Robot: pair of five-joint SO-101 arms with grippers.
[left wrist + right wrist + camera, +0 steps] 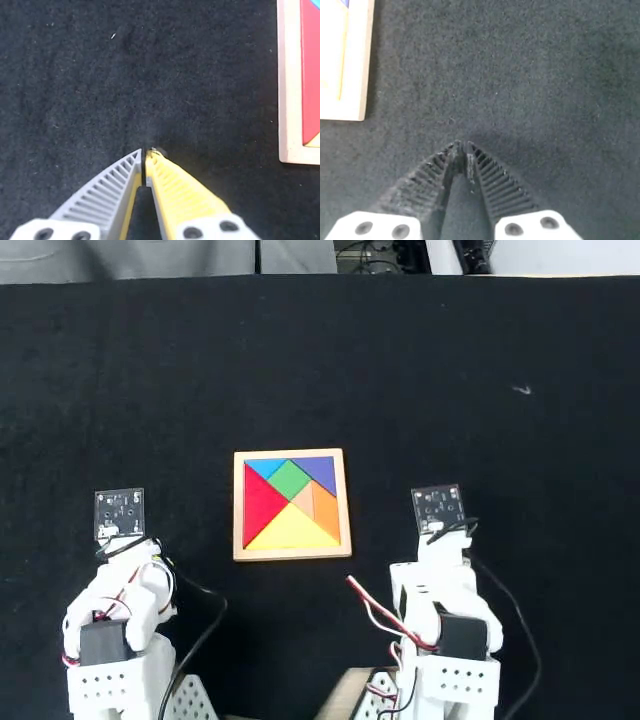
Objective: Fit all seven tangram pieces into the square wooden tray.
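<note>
The square wooden tray (291,554) lies mid-table with coloured pieces fitted inside: a red triangle (260,505), a yellow triangle (292,530), a green square (290,478), a purple piece (320,470), a blue triangle (264,466), an orange piece (326,510) and a tan triangle (303,499). My left gripper (145,153) is shut and empty over bare cloth beside the tray's edge (287,90), where the red piece (310,75) shows. On the tray's other side, my right gripper (461,146) is shut and empty near a tray corner (360,75).
A black cloth (450,370) covers the whole table. Both arm bases stand at the near edge, the left arm (118,620) and the right arm (445,615), with cables beside them. A wooden block (355,695) sits between the bases.
</note>
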